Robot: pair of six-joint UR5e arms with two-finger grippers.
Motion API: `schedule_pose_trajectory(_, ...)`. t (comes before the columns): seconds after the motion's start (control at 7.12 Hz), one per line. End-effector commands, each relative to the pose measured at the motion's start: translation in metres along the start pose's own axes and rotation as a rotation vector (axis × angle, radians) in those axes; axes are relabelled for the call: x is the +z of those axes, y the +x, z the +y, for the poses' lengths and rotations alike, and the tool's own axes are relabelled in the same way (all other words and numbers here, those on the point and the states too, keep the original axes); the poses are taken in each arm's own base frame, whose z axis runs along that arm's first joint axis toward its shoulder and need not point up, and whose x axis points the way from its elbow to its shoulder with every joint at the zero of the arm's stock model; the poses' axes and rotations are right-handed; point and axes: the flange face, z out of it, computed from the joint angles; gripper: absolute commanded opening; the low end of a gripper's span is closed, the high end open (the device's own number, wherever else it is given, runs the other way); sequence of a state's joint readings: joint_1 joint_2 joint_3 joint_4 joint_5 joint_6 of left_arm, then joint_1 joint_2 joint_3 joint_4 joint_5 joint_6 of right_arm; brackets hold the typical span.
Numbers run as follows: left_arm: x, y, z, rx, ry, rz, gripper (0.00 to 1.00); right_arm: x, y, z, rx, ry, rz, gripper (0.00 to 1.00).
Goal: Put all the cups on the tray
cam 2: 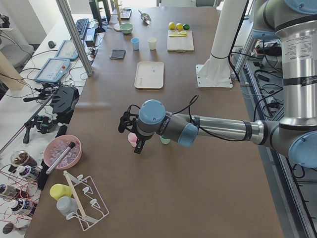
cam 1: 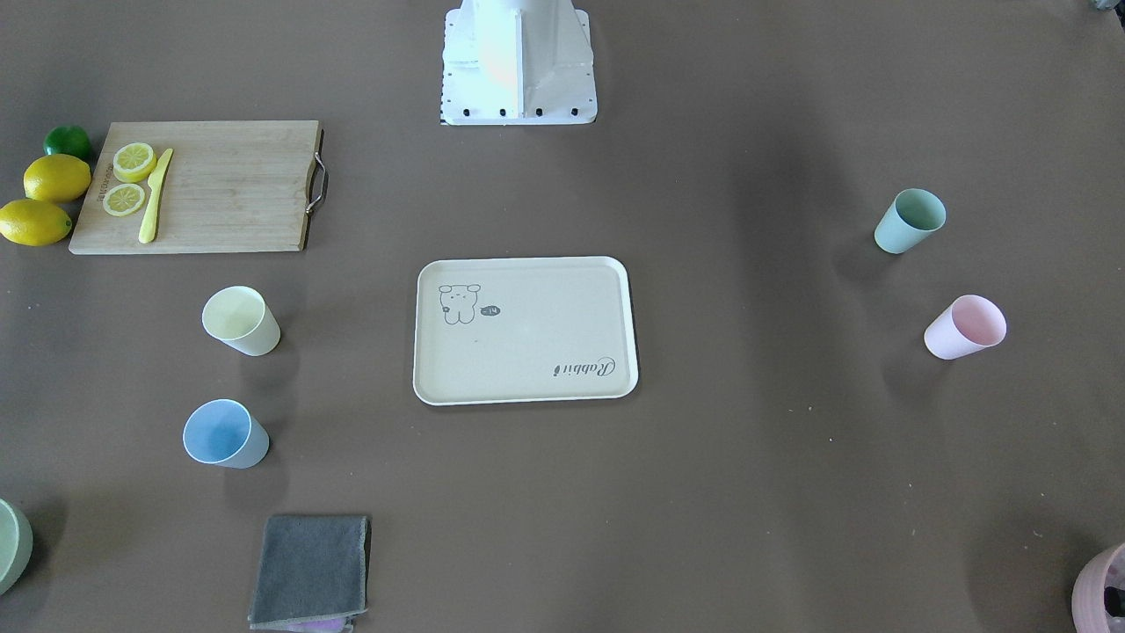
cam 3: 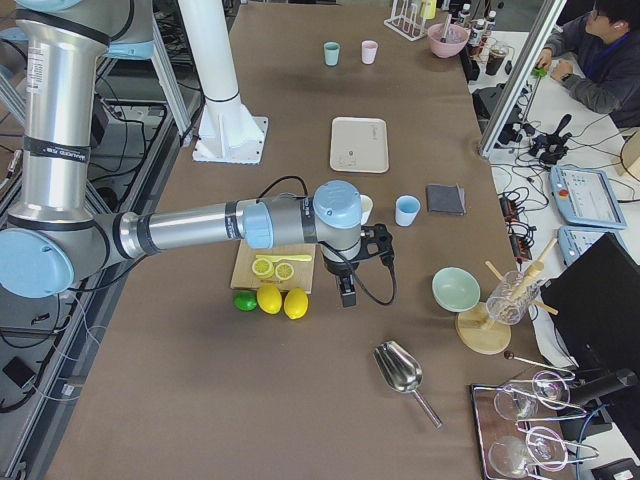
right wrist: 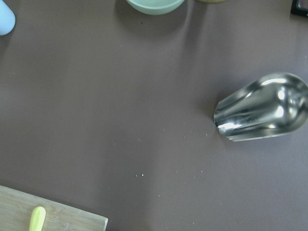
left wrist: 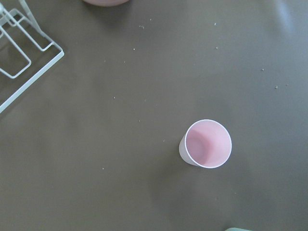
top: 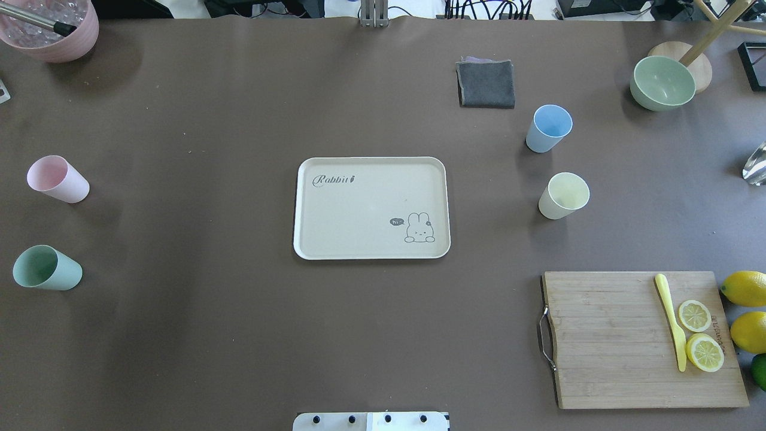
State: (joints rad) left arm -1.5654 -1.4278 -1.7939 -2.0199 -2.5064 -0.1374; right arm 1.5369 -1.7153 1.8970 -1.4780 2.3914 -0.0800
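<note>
- The brown table carries everything, with the cream tray lying flat at its middle.
- The left arm reaches out well beyond the tray's left short side. The left gripper hangs above the table by the pink cup. Only the side view shows it, so I cannot tell whether its jaws are wide or narrow.
- The right arm stretches out well beyond the tray's right short side. The right gripper hangs past the cutting board, and its jaws cannot be judged either.
- The wooden cutting board lies right of the tray and nearer the robot, apart from it.
- A mauve-pink pot sits far beyond the tray's far-left corner, and a pale-green bowl far beyond its far-right corner.
- A folded grey cloth lies beyond the tray's far-right corner, nearer than the bowl.
- All four cups stand upright on the table, off the tray. The pink cup and the mint-green cup are well to its left. The light-blue cup and the pale-yellow cup are near its right side.
- A metal scoop lies farther from the tray than the board.
- Lemons sit beside the board's edge away from the tray, and a yellow knife lies on the board.
</note>
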Motion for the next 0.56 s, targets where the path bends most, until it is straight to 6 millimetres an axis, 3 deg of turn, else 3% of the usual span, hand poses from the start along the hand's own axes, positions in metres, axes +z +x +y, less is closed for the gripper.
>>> schedule_pose_trajectory(0.0, -0.001, 0.001, -0.042, 0.114, 0.091, -0.014, 0.98, 0.004, 0.008, 0.006, -0.123, 0.120, 0.034, 1.00)
schedule_pose_trajectory(0.14, 0.000, 0.000, -0.041, 0.158, 0.129, -0.014, 0.98, 0.014, 0.016, 0.019, -0.133, 0.135, 0.023, 1.00)
schedule_pose_trajectory(0.28, 0.008, -0.012, -0.032, 0.185, 0.149, -0.013, 0.98, 0.013, 0.015, 0.020, -0.143, 0.142, 0.024, 1.00)
schedule_pose_trajectory(0.42, 0.007, -0.012, -0.027, 0.186, 0.169, -0.009, 0.98, 0.009, 0.010, 0.029, -0.185, 0.189, 0.028, 1.00)
